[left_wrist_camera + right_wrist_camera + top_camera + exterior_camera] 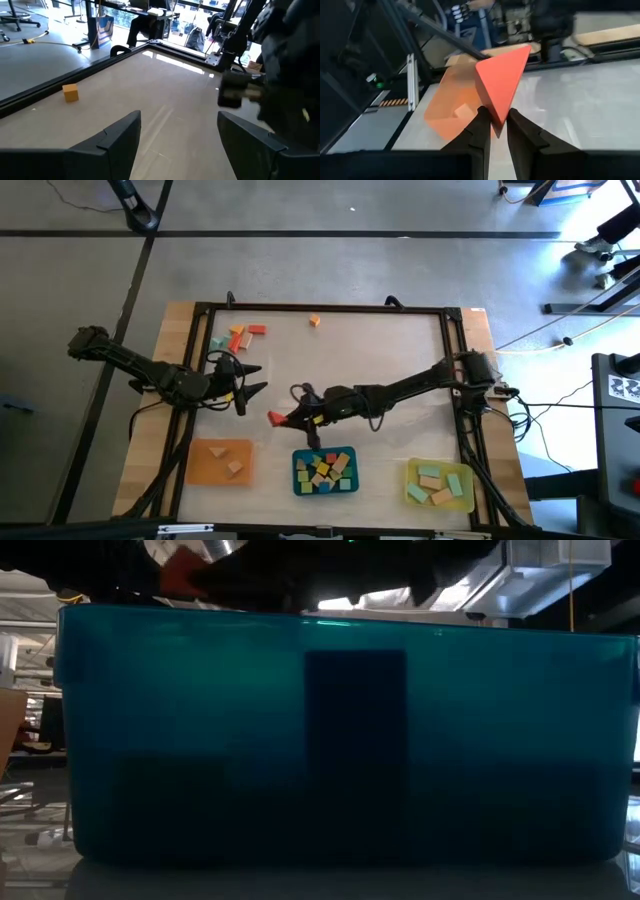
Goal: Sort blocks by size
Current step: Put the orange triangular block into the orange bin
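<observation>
A carrying step is in hand: a red triangular block (501,82) is held off the surface (390,360) by the right gripper (494,129), whose jaws are nearly shut and pinched on the block's lower corner. In the high view the block (277,417) is seen between the orange tray (219,461) and the teal tray (325,471), just beyond both. Judged from the right wrist view, the orange tray (451,104) is the likely target, so the block must be carried over it before release. The block's long axis is tilted, its far tip pointed up and away from the jaws. The left gripper (177,137) waits with jaws wide and empty, near the loose blocks (240,336).
</observation>
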`<move>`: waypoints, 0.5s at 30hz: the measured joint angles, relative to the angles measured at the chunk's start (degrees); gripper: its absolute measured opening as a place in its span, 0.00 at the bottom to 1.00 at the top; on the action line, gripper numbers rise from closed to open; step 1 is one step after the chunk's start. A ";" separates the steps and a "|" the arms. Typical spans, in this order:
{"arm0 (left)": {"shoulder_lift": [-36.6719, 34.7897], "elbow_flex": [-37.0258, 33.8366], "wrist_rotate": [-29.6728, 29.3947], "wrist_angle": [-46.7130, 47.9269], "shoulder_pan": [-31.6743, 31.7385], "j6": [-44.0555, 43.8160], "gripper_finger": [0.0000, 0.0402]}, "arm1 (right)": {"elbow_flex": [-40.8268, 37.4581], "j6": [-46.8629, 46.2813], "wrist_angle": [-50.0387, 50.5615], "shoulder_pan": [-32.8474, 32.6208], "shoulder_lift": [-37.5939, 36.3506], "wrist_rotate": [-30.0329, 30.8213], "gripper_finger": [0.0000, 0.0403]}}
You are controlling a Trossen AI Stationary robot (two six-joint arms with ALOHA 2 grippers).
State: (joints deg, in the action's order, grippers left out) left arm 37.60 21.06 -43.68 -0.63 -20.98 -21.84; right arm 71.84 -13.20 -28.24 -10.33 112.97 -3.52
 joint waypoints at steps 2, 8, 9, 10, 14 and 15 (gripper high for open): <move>0.00 0.00 0.00 -0.04 0.13 -0.09 0.62 | 2.98 0.19 0.14 -0.22 2.73 -1.49 0.14; 0.00 0.00 0.00 0.01 0.14 0.04 0.62 | 12.74 0.36 1.21 -0.17 10.11 -6.23 0.14; -0.02 0.00 0.00 -0.07 0.14 0.05 0.62 | 14.92 0.80 1.42 -0.15 11.58 -7.43 0.14; 0.00 0.00 0.00 -0.05 0.14 0.05 0.62 | 16.78 1.60 2.22 -0.15 12.70 -8.62 0.14; -0.02 0.00 0.00 0.09 0.14 -0.17 0.62 | 25.00 4.06 9.70 -0.15 16.70 -12.19 0.14; -0.02 0.00 0.00 0.03 0.14 -0.36 0.62 | 27.11 4.51 12.18 -0.15 17.52 -12.82 0.14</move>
State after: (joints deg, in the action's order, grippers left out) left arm 37.58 21.06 -43.68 -0.60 -20.84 -22.20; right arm 98.96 -8.69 -16.06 -10.48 130.49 -16.34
